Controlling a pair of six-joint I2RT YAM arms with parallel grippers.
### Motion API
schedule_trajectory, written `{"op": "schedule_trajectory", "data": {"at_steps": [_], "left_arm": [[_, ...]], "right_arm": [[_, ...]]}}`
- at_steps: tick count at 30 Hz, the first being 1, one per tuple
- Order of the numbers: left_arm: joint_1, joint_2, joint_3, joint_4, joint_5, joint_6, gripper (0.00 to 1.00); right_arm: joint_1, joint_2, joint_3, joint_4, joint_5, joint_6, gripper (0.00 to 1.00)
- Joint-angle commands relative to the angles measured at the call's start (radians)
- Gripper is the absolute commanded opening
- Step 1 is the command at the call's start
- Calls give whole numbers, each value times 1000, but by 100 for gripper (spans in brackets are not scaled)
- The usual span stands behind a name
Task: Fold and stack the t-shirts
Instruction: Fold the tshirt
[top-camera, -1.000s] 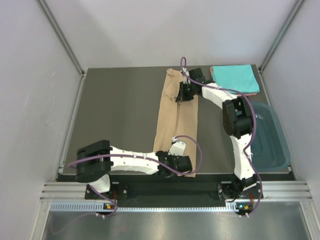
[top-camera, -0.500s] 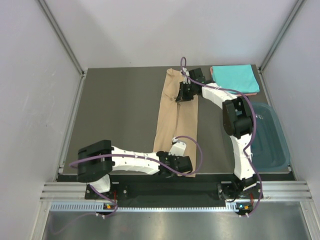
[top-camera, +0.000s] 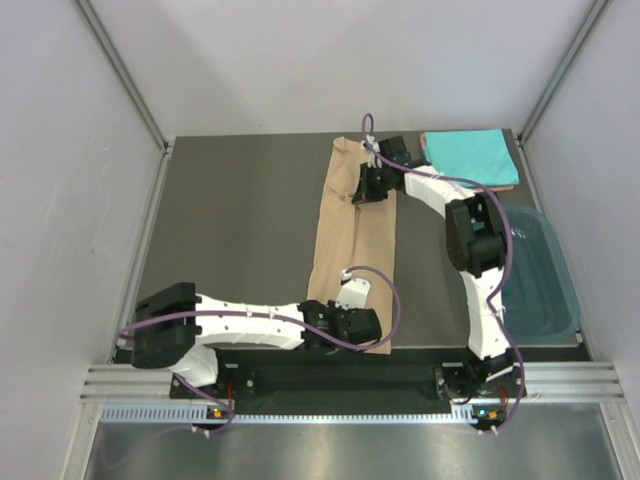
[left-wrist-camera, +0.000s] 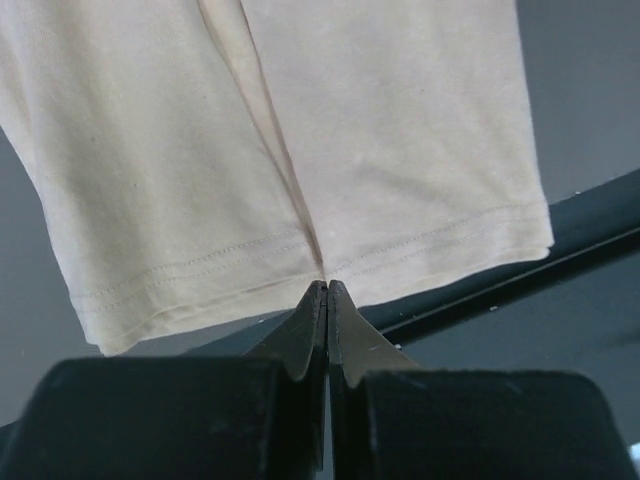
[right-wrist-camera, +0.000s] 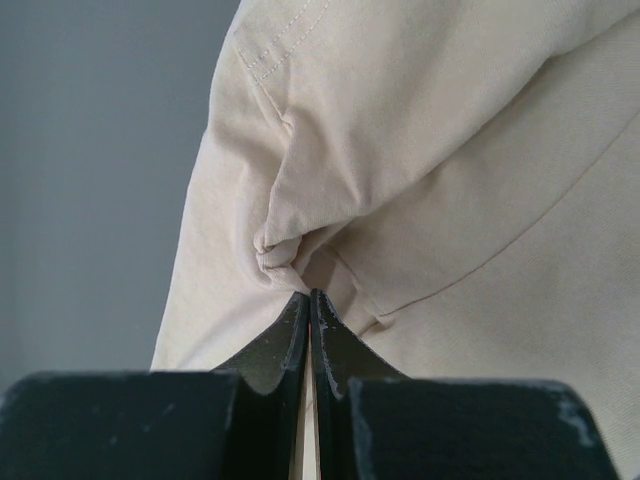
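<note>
The tan t-shirt (top-camera: 355, 235) lies mid-table as 1 long strip running far to near, both sides folded in to a centre seam; it is light, limp cloth with no stiffness, so it will sag and slide between any 2 held points, and layers can slip apart if only the top one is caught. The left gripper (left-wrist-camera: 327, 290) is closed on the near hem where the 2 flaps meet; the right gripper (right-wrist-camera: 308, 298) is closed on a bunched pinch of cloth part-way along, well short of the far end. Holding these 2 points looks right for bringing 1 end over the other. The near hem sits at the near edge of the table (top-camera: 230, 220), so a dropped end could slip off; bare table lies to the left. To the right, the turquoise t-shirt (top-camera: 470, 157) lies folded at the far corner, and the tub (top-camera: 545, 290) stands near it.
</note>
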Motion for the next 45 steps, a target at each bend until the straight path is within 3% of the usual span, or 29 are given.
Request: {"op": "schedule_trajectory", "data": {"at_steps": [1,5,7,11,24,45], "left_arm": [[-12,-52,-10,-8,-3,-30,0],[-14,-39,-2,-18,-36,-31,0],[-15,1,17,-38,-53,-19,10],[-14,92,89,-96,-63,-17,20],[-14,145,110,-147,-99,-60,20],[-12,188,102,-84,-96,-22,29]], "right_arm": [[-28,-24,39,22,5,8,0],[-31,-28,34,22,5,5,0],[-31,-30,34,22,5,6,0],[-30,-30,28,30,-2,12,0],[-31,-30,3,60,-19,26,0],[-31,-31,2,62,-21,31,0]]}}
